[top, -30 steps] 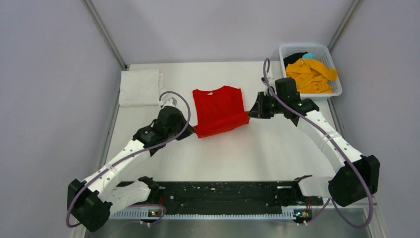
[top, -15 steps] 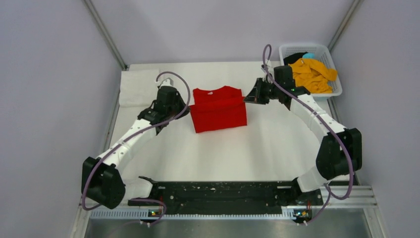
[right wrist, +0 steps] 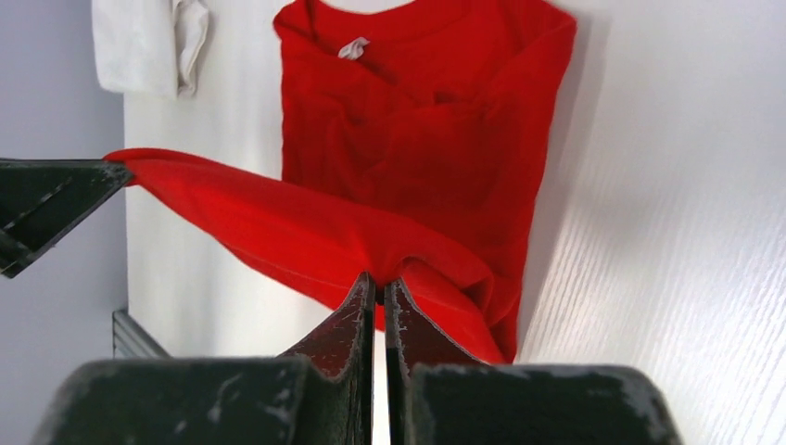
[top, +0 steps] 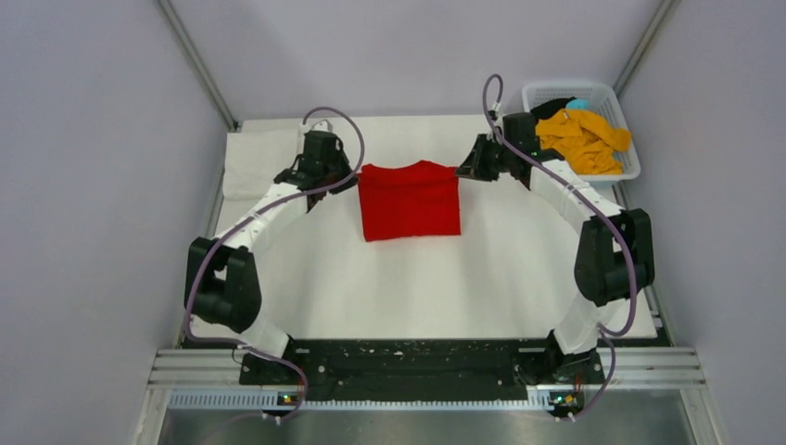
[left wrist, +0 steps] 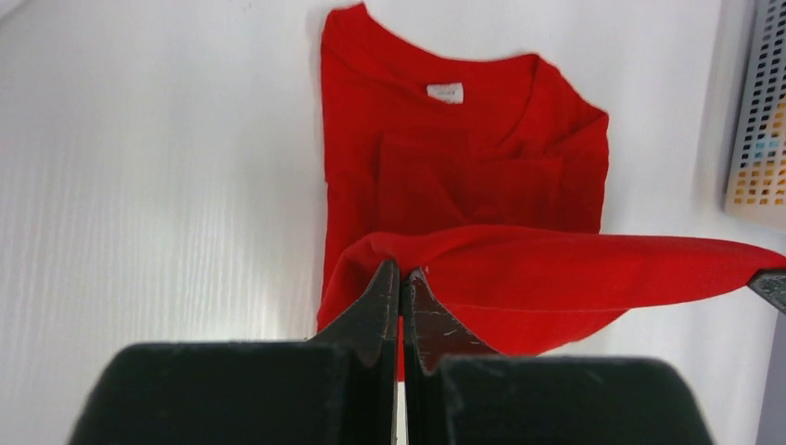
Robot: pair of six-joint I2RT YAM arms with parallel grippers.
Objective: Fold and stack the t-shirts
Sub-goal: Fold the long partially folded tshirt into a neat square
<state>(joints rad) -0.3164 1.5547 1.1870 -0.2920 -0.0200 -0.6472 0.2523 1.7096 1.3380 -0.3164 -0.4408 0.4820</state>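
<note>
The bright red t-shirt (top: 410,199) lies at the far middle of the table, its near half lifted and carried over the far half. My left gripper (top: 349,172) is shut on the left corner of its hem (left wrist: 408,264). My right gripper (top: 463,169) is shut on the right corner of that hem (right wrist: 380,269). The hem hangs taut between them above the collar part (left wrist: 445,93). A folded white t-shirt (top: 255,165) lies at the far left and shows in the right wrist view (right wrist: 148,42). An orange-yellow t-shirt (top: 584,139) and a black one (top: 552,106) lie in the basket.
The white lattice basket (top: 630,171) stands at the far right corner, close behind my right arm; its wall shows in the left wrist view (left wrist: 760,120). A small blue thing (top: 577,104) lies in it. Grey walls close in the table on three sides.
Both grippers have moved away from the bases toward the far edge, carrying the red t-shirt's near hem up and over the far half. The red shape has become shorter.
</note>
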